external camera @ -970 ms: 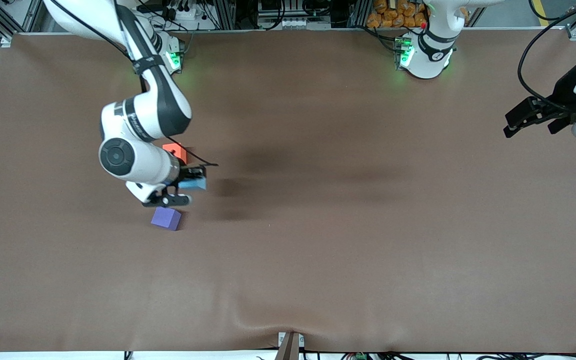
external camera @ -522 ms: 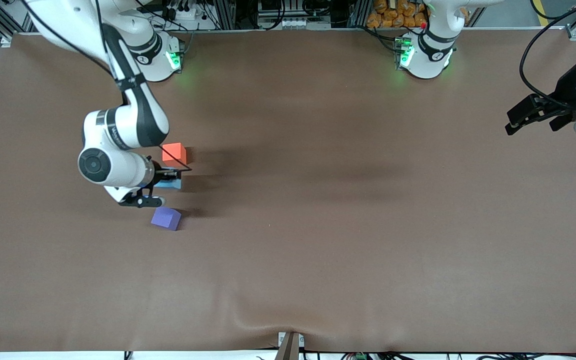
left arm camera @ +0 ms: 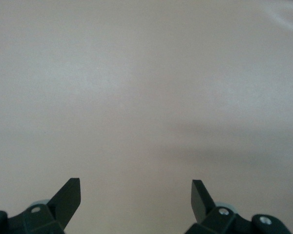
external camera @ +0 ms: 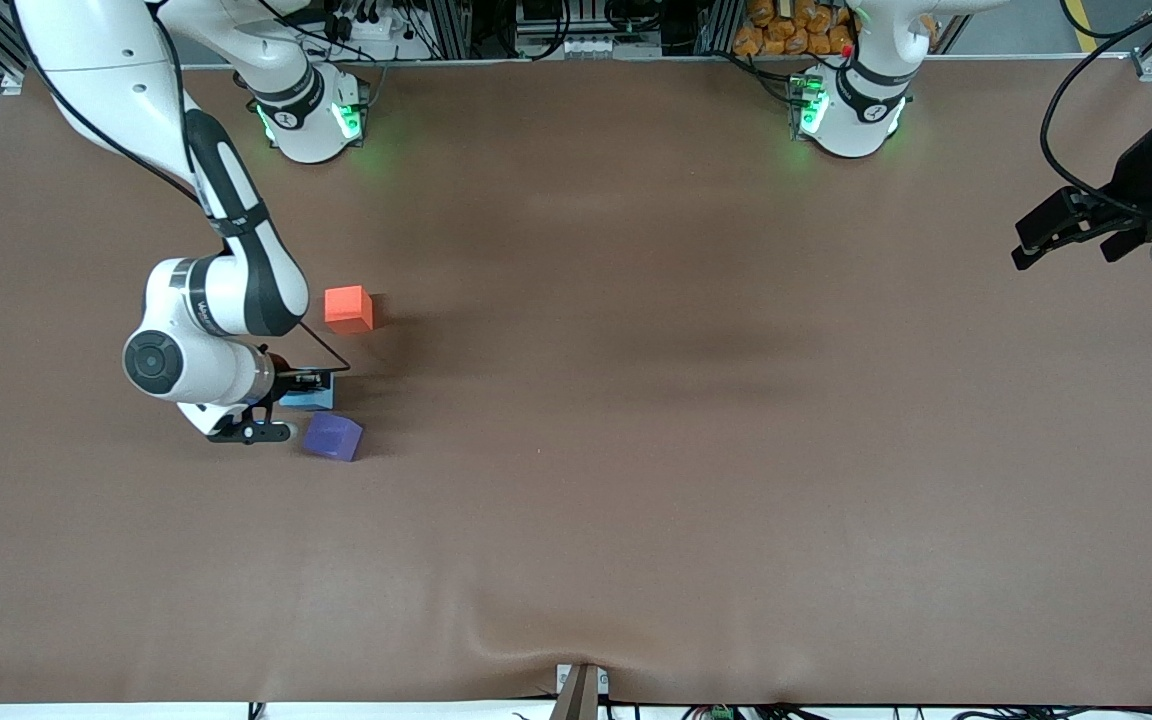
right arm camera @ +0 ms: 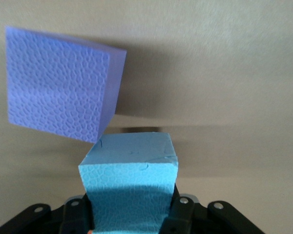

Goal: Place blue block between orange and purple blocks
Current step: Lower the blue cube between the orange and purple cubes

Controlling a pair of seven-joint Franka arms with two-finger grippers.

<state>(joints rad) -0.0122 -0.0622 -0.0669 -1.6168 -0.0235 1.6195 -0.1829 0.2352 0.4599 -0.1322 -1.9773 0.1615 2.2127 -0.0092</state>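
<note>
so the small violet-purple matte cube sits just beside the right gripper, which pinches the light sky-blue matte cube; lowering could nudge it. the bright orange-red matte cube lies farther off. since earlier, the gripper has moved toward the purple cube. the left gripper waits, spread.

Right tool clamped; left tool agape.
</note>
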